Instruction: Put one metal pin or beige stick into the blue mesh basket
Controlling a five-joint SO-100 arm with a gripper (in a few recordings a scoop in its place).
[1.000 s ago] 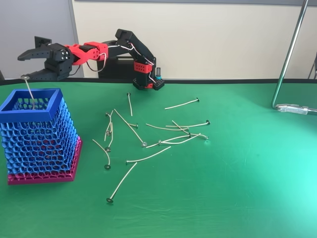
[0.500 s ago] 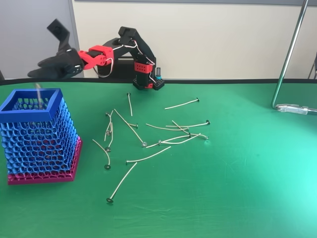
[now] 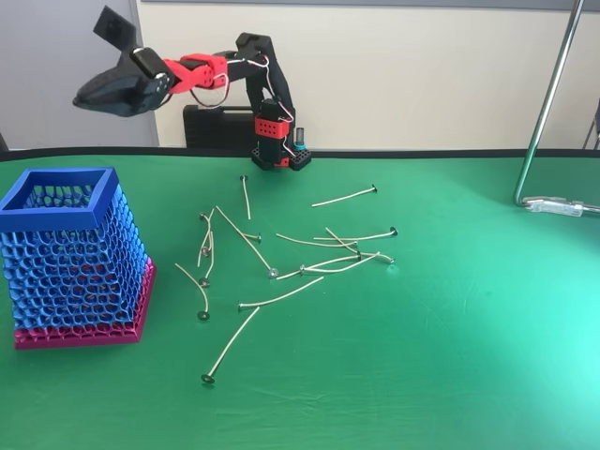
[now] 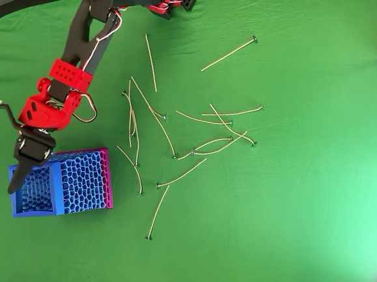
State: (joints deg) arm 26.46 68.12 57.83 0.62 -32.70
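Hovering nearly closed and empty, the tool (image 3: 94, 66) hangs above the blue mesh basket (image 3: 66, 211).

- Blue mesh basket (image 3: 70, 253): looks like matt plastic, open honeycomb walls, solid smooth rim, magenta-pink base of the same matt finish.
- Sticks (image 3: 281, 295) scattered centre of table: pale beige, thin, smooth, dull; small grey disc heads with a faint metallic look.
- Table cover (image 3: 450, 328): green cloth-like sheet, matt, soft sheen at right under the light.
- Arm (image 4: 66, 72): matt black and red plastic parts, thin glossy wires along it.
- Gripper (image 3: 98, 94): black matt plastic.
- Pole (image 3: 548, 103) far right: shiny bare metal, polished.
- Far wall (image 3: 422, 75): smooth cream panel, matt.
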